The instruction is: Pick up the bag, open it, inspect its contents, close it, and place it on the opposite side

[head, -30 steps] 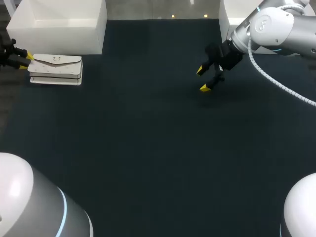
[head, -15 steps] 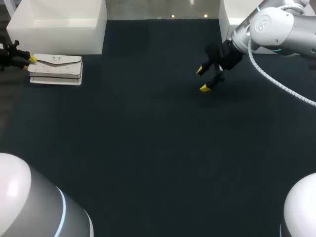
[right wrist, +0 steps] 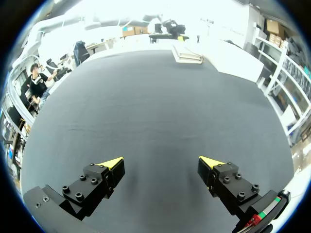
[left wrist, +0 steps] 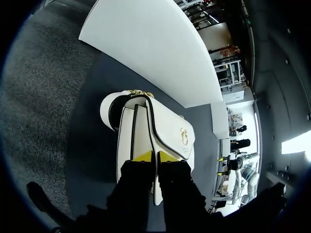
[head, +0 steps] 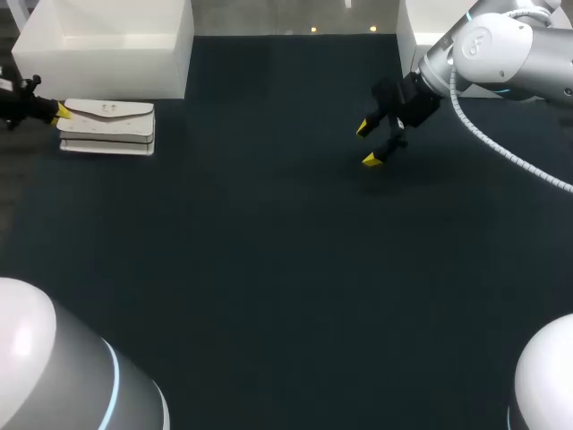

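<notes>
Left fingers (left wrist: 142, 156) pinch a black-trimmed panel of the smooth white bag (left wrist: 170, 128); right fingers (right wrist: 111, 165) spread above coarse dark table (head: 269, 269)

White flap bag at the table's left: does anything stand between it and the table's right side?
Nothing visible rests on the dark table between the white flap bag and the right side; only the open right gripper hangs there.

White box (head: 107, 45) hems the bag (head: 109, 125) from behind; the table (head: 269, 269) beside it lies open
</notes>
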Action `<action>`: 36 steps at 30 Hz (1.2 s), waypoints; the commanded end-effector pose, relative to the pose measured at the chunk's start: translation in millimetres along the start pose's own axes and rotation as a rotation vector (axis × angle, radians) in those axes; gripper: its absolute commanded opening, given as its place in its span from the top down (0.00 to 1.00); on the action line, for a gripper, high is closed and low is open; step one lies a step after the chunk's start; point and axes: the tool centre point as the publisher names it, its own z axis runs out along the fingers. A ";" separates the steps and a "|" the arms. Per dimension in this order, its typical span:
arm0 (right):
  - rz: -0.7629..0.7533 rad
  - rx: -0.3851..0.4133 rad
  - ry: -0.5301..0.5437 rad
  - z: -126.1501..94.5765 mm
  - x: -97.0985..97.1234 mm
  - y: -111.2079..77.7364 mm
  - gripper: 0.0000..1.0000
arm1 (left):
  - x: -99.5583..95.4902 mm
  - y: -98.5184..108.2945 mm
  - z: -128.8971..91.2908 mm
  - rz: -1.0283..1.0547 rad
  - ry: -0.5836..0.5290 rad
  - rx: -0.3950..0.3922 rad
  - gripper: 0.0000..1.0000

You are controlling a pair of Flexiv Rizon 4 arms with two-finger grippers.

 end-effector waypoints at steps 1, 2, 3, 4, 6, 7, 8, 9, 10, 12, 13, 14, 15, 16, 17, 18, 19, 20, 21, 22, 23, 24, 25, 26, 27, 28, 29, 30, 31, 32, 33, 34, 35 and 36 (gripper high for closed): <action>0.000 -0.001 0.004 0.3 -1.5 -0.3 0.00 | 2.5 -3.7 1.8 0.006 0.004 -0.348 1.00; 0.000 -0.001 0.004 0.3 -1.5 -0.3 0.00 | 3.9 -3.0 2.9 0.009 0.003 -0.348 1.00; 0.000 -0.001 0.004 0.3 -1.5 -0.3 0.00 | 5.3 -2.3 4.0 0.012 0.002 -0.351 1.00; 0.000 -0.001 0.004 0.3 -1.5 -0.3 0.00 | 6.2 -1.9 4.7 0.015 0.001 -0.352 1.00; 0.000 -0.001 0.004 0.3 -1.5 -0.3 0.00 | 7.8 -1.4 5.3 0.017 -0.001 -0.352 1.00; 0.000 -0.001 0.004 0.3 -1.5 -0.3 0.00 | 8.9 -0.8 5.6 0.018 -0.001 -0.352 1.00; 0.000 -0.001 0.004 0.3 -1.5 -0.3 0.00 | 10.5 0.5 6.4 0.019 -0.001 -0.351 1.00; 0.000 -0.001 0.004 0.3 -1.5 -0.3 0.00 | 12.1 2.3 7.3 0.019 0.000 -0.351 1.00; 0.000 -0.001 0.004 0.3 -1.5 -0.3 0.00 | 13.6 4.7 8.9 0.021 0.001 -0.350 1.00; 0.000 -0.001 0.004 0.3 -1.5 -0.3 0.00 | 15.8 9.5 13.1 0.025 -0.001 -0.352 1.00; 0.000 -0.001 0.004 0.3 -1.5 -0.3 0.00 | 17.2 12.3 15.5 0.026 -0.001 -0.353 1.00; 0.000 -0.001 0.004 0.3 -1.5 -0.3 0.00 | 18.6 15.5 17.9 0.028 -0.001 -0.354 1.00; 0.000 -0.001 0.004 0.3 -1.5 -0.3 0.00 | 20.2 19.2 20.4 0.029 0.001 -0.354 1.00; 0.000 -0.001 0.004 0.3 -1.5 -0.3 0.00 | 21.6 22.7 22.9 0.030 0.003 -0.352 1.00; 0.000 -0.001 0.004 0.3 -1.5 -0.3 0.00 | 23.0 26.0 24.9 0.033 0.003 -0.344 1.00; 0.000 -0.001 0.004 0.3 -1.5 -0.3 0.00 | 24.3 29.5 26.7 0.033 0.018 -0.338 1.00; 0.000 -0.001 0.004 0.3 -1.5 -0.3 0.00 | 25.7 33.0 28.3 0.033 0.023 -0.336 1.00; 0.000 -0.001 0.004 0.3 -1.5 -0.3 0.00 | 27.1 36.6 29.9 0.034 0.020 -0.326 1.00; 0.000 -0.001 0.004 0.3 -1.5 -0.3 0.00 | 29.0 41.4 31.5 0.033 0.026 -0.320 1.00; 0.000 -0.001 0.004 0.3 -1.5 -0.3 0.00 | 30.8 45.8 33.1 0.033 0.028 -0.318 1.00; 0.000 -0.001 0.004 0.3 -1.5 -0.3 0.00 | 32.8 50.7 35.1 0.034 0.023 -0.312 1.00; 0.000 -0.001 0.004 0.3 -1.5 -0.3 0.00 | 35.1 56.5 37.4 0.038 0.007 -0.301 1.00; 0.000 -0.001 0.004 0.3 -1.5 -0.3 0.00 | 35.1 56.5 37.4 0.038 0.007 -0.301 1.00; 0.000 -0.001 0.004 0.3 -1.5 -0.3 0.00 | 35.1 56.5 37.4 0.038 0.007 -0.301 1.00; 0.000 -0.001 0.004 0.3 -1.5 -0.3 0.00 | 35.1 56.5 37.4 0.038 0.007 -0.301 1.00; 0.000 -0.001 0.004 0.3 -1.5 -0.3 0.00 | 35.1 56.5 37.4 0.038 0.007 -0.301 1.00; 0.000 -0.001 0.004 0.3 -1.5 -0.3 0.00 | 35.1 56.5 37.4 0.038 0.007 -0.301 1.00; 0.000 -0.001 0.004 0.3 -1.5 -0.3 0.00 | 35.1 56.5 37.4 0.038 0.007 -0.301 1.00; 0.000 -0.001 0.004 0.3 -1.5 -0.3 0.00 | 35.1 56.5 37.4 0.038 0.007 -0.301 1.00; 0.000 -0.001 0.004 0.3 -1.5 -0.3 0.00 | 35.1 56.5 37.4 0.038 0.007 -0.301 1.00; 0.000 -0.001 0.004 0.3 -1.5 -0.3 0.00 | 35.1 56.5 37.4 0.038 0.007 -0.301 1.00; 0.000 -0.001 0.004 0.3 -1.5 -0.3 0.00 | 35.1 56.5 37.4 0.038 0.007 -0.301 1.00; 0.000 -0.001 0.004 0.3 -1.5 -0.3 0.00 | 35.1 56.5 37.4 0.038 0.007 -0.301 1.00; 0.000 -0.001 0.004 0.3 -1.5 -0.3 0.00 | 35.1 56.5 37.4 0.038 0.007 -0.301 1.00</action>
